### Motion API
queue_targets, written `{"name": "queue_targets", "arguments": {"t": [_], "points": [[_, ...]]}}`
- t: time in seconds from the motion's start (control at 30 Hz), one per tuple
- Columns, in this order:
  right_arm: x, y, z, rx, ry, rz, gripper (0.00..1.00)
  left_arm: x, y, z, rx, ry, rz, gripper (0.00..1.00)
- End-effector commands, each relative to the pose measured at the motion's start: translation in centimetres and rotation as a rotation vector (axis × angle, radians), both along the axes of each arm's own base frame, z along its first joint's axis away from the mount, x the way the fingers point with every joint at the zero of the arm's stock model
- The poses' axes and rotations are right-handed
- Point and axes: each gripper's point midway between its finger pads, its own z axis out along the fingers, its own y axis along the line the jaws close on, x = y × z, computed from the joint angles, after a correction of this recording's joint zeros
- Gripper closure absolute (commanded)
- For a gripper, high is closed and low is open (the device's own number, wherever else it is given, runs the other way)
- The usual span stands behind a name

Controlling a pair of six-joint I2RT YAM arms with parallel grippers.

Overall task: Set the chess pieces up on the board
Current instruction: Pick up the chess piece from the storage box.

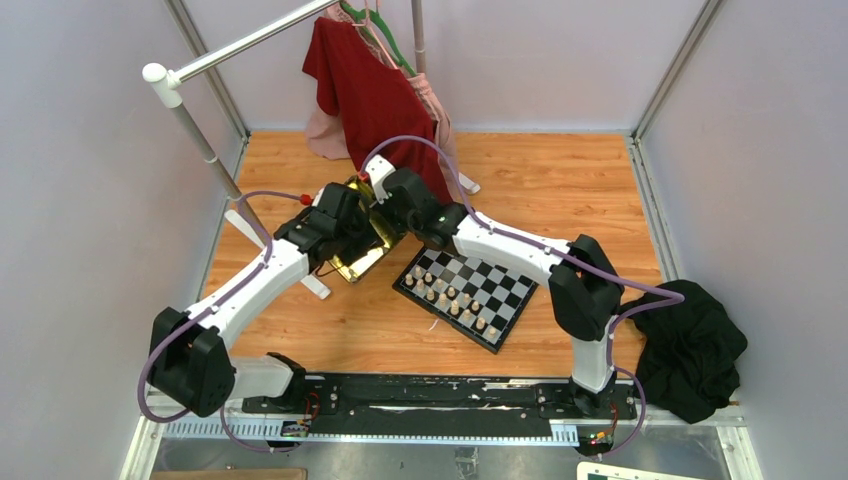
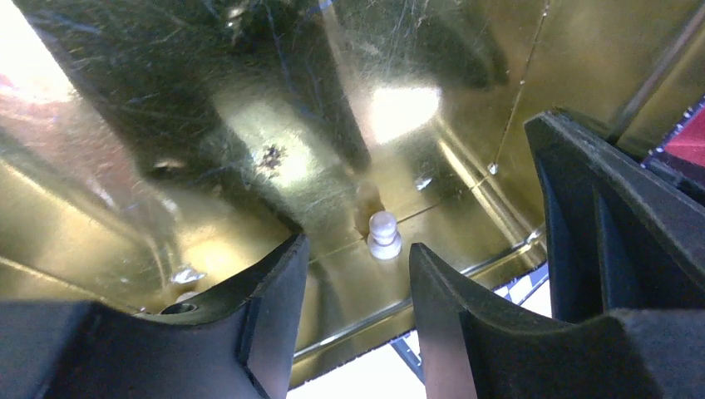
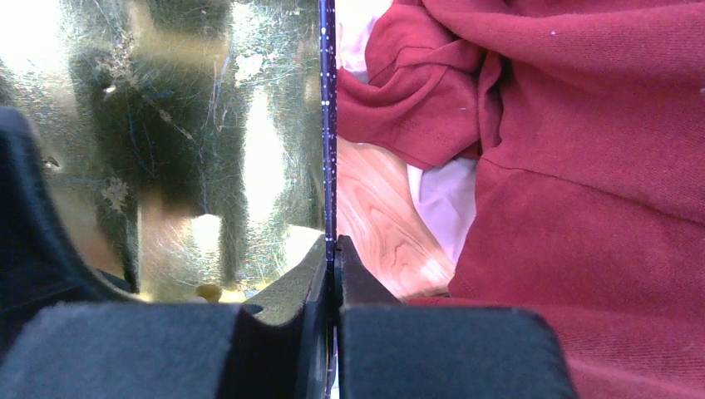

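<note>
The left gripper (image 2: pixel 354 273) has its jaws apart inside the tin (image 2: pixel 208 125), with a cream pawn (image 2: pixel 383 233) upright on the tin's floor just beyond them. The right gripper (image 3: pixel 332 253) is clamped on the tin's wall. Other pieces (image 1: pixel 450 295) stand on the board (image 1: pixel 512 290) nearby.

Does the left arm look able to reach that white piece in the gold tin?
Probably yes: the left end effector is open just short of the white piece in the gold tin, nothing between.
</note>
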Motion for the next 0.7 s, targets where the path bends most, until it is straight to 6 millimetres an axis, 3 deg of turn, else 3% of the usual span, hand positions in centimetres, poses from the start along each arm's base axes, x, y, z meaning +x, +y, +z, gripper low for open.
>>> {"name": "queue_targets", "arguments": {"t": [0.0, 0.23, 0.67], "points": [[-0.5, 0.8, 3.7, 0.096, -0.048, -0.007, 1.00, 1.1, -0.2, 0.1, 0.002, -0.011, 0.013, 0.48], [-0.8, 0.9, 3.8, 0.092, -0.050, -0.001, 1.00, 0.9, -0.3, -1.1, 0.039, 0.045, -0.024, 0.54], [-1.2, 1.0, 3.6, 0.096, -0.039, 0.010, 1.00, 2.6, -0.2, -0.8, 0.066, 0.014, 0.000, 0.61]]}}
